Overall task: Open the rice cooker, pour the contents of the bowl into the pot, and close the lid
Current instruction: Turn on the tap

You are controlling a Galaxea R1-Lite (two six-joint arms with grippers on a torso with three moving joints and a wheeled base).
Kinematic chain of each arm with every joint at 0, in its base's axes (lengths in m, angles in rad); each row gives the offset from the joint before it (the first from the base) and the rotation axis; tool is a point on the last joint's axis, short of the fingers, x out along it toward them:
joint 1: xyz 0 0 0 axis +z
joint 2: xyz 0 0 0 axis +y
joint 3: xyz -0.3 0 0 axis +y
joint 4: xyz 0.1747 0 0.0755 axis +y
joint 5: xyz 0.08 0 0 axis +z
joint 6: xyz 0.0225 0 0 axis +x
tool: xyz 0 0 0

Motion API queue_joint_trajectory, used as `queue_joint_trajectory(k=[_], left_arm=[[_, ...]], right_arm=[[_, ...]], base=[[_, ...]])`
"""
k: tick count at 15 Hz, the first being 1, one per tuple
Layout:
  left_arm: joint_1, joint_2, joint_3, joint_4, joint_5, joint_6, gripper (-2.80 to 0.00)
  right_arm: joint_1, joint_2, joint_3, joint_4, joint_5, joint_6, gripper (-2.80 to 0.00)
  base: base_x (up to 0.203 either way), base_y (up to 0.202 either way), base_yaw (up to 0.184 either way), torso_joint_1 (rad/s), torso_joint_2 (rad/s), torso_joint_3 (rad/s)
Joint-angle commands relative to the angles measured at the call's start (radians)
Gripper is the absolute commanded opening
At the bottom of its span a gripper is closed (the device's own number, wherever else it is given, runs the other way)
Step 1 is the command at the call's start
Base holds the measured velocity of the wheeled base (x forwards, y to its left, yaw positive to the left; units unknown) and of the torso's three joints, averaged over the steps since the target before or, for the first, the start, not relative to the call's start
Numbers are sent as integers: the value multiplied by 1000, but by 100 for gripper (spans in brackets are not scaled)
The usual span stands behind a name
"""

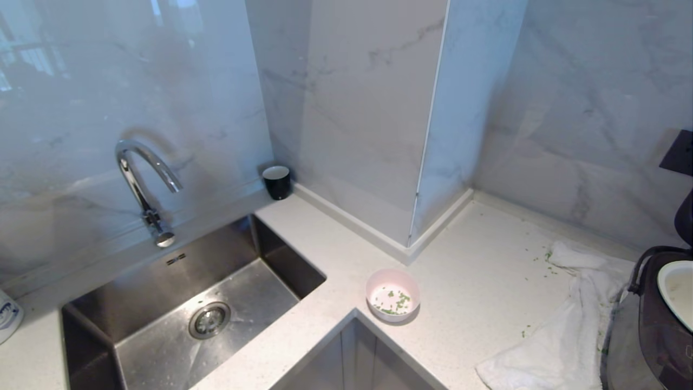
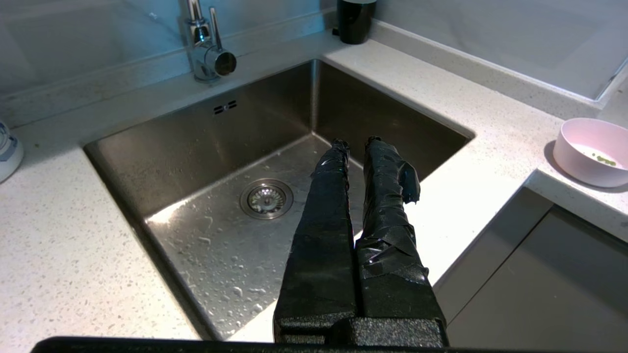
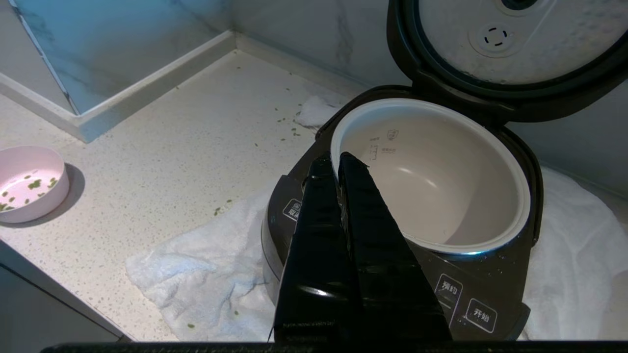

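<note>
Jaws of the right gripper (image 3: 332,161) were pressed together, empty, above the rice cooker (image 3: 471,294); its lid (image 3: 510,44) stood raised, while the bowl (image 3: 30,189) waited well aside on the desk (image 3: 186,147), unpoured.

Grey-veined marble walls (image 1: 379,108), speckled white countertop (image 1: 476,271), perhaps window-lit

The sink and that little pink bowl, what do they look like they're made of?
The sink: brushed stainless steel, judging by its grey, streaky reflective walls. The bowl: matte pale pink outside and inside, without a strong shine, so likely plastic or melamine, though ceramic is possible.
</note>
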Motion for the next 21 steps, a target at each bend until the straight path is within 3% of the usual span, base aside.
queue_joint_trajectory(k=[1,3,5,7,11,13,14,16,18,21], left_arm=[[0,0,2,0,-1,-1,-280],[0,1,2,0,0,-1,-280],[0,1,2,0,0,-1,-280],[0,1,2,0,-1,-1,-280],[0,0,2,0,0,-1,-280],[0,1,2,0,0,-1,-280],[0,1,2,0,0,-1,-280],[0,0,2,0,0,-1,-280],[0,0,2,0,0,-1,-280],[0,0,2,0,-1,-1,-280]], right_arm=[[-18,-107,46,-2,17,-3,-280],[-20,-109,98,-73,27,23,-280],[-24,-110,143,-153,24,-27,-280],[-95,-117,142,-155,33,-41,-280],[-120,-263,201,-155,172,-88,-280],[-116,-364,301,-149,313,-92,-280],[-116,-382,366,-148,345,-93,-280],[-115,-384,466,-159,374,-91,-280],[-115,-385,553,-266,407,-73,-280],[-113,-385,570,-314,422,-10,-280]], base=[[0,0,0,0,0,0],[0,0,0,0,0,0],[0,0,0,0,0,0],[0,0,0,0,0,0],[0,0,0,0,0,0],[0,0,0,0,0,0],[0,0,0,0,0,0],[0,0,0,0,0,0],[0,0,0,0,0,0],[0,0,0,0,0,0]])
